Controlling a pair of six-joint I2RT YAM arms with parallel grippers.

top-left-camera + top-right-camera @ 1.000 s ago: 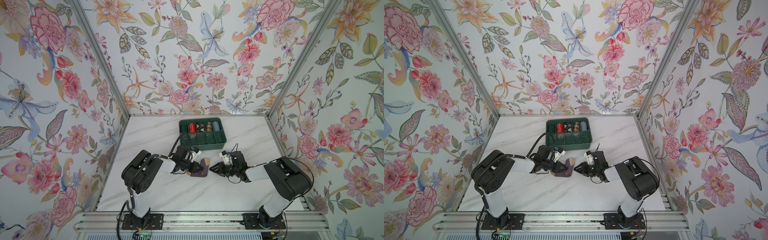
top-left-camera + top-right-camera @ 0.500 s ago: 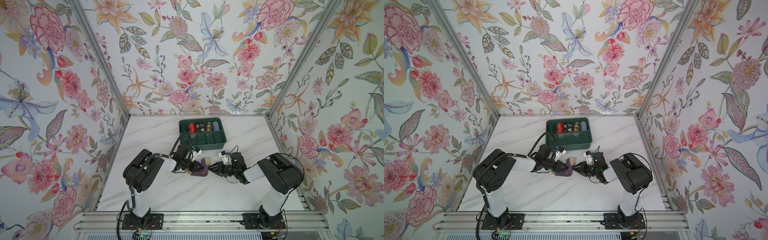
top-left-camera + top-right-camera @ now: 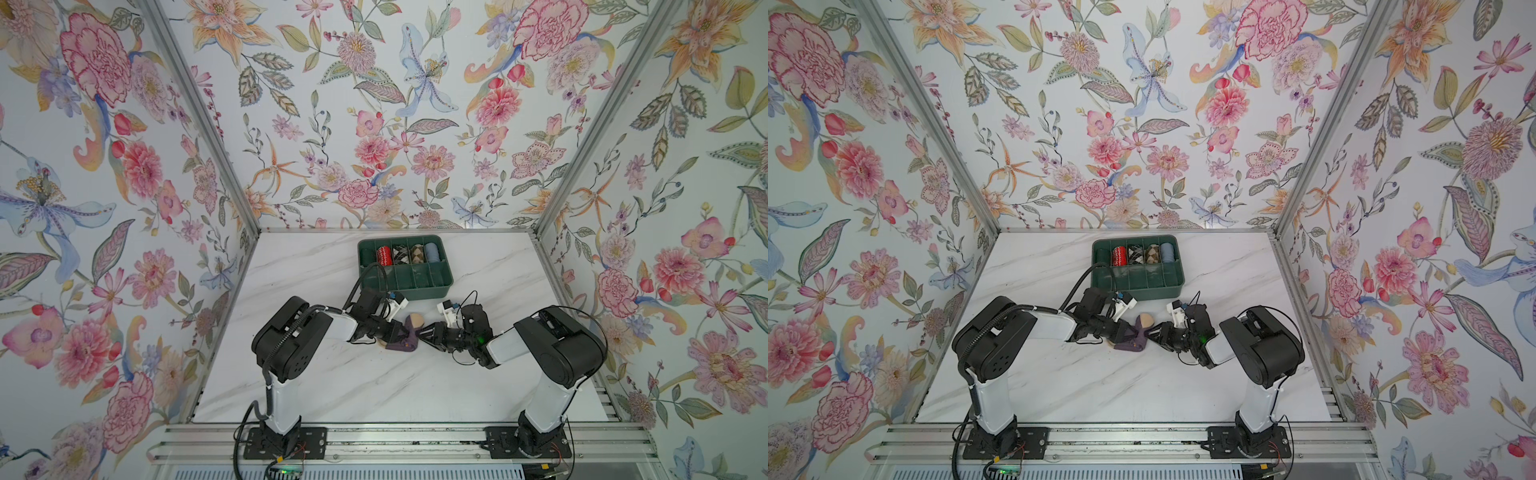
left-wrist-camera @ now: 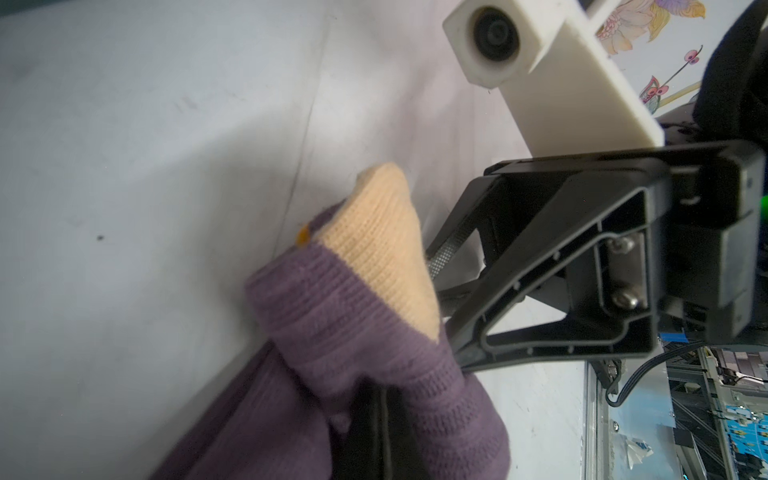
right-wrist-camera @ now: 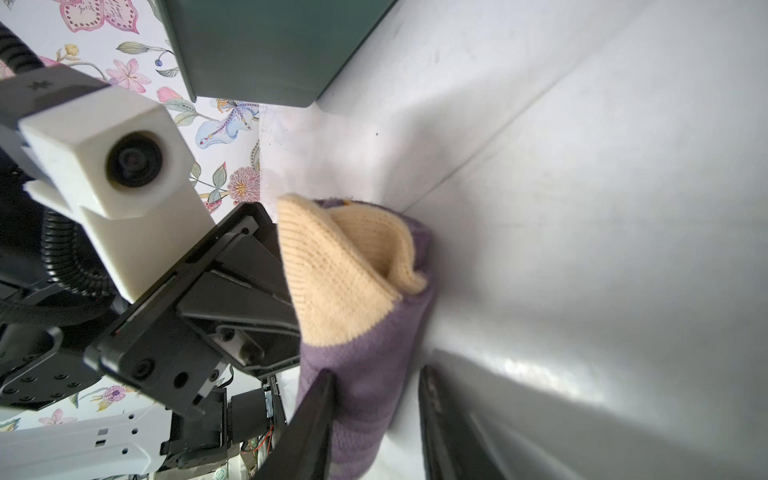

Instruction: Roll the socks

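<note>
Socks point(image 3: 402, 343) bunched mid-desk point(image 3: 374, 386), just at 6 o'clock of green bin point(image 3: 405, 291). Purple body down on desk, tan toe point(image 3: 415, 321) poking toward 12 o'clock. Left jaws in from 9 o'clock, clamped tight on purple fabric, cloth bunched round them in left wrist view. Right jaws in from 3 o'clock, parted, straddling purple end: one finger point(image 5: 311, 419) against fabric, gap beside the other. In bin's back row: red roll point(image 3: 384, 256), two argyle rolls point(image 3: 401, 255), light-blue roll point(image 3: 432, 252).
</note>
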